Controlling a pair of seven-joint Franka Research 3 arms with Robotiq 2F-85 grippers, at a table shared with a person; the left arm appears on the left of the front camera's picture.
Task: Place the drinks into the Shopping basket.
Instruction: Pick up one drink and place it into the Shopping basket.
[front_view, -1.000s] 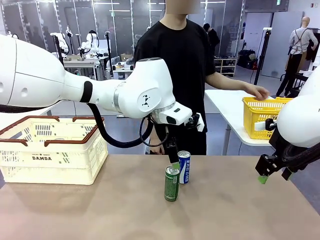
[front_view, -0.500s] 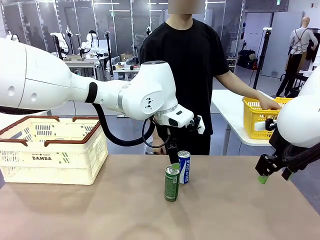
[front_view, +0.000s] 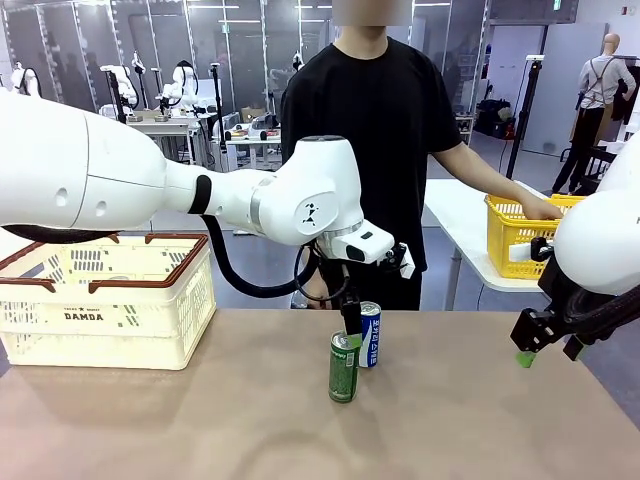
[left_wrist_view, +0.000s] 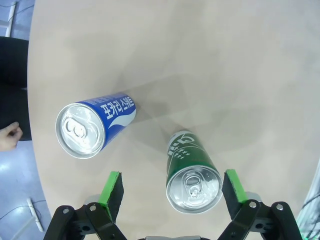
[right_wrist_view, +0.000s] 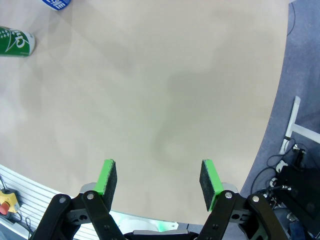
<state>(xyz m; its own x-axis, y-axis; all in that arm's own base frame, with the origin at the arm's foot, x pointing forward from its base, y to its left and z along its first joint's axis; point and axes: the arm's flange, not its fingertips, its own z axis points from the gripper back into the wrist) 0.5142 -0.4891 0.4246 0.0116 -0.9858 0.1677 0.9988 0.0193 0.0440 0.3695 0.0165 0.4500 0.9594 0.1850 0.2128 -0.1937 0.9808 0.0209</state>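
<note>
— Lower than a second ago: the left arm's wrist has sunk toward the drinks, and the left gripper now hangs right at the top of the green can. Neither can has shifted.
— How do its jaws stand?
— They are spread wide and grasp nothing. In the left wrist view its green pads flank the green can's silver top, one on each side, neither touching.
— Which way do the cans point?
— Both stand upright on the table, long axis vertical, pull-tab ends up. The blue can is just behind and to the right of the green one, and the wrist view shows a clear gap between them.
— And their looks?
— They are slim, with silver tops. The green one carries white markings. The blue one has white lettering and a white wave.
— Where is the Shopping basket?
— It sits at the table's left end, well apart from the cans. It is cream and slotted, with a brown rim and handles and "DAMDA" on its side.
— And the right gripper?
— It is near the table's right edge, pads apart and empty, over bare tabletop.
</note>
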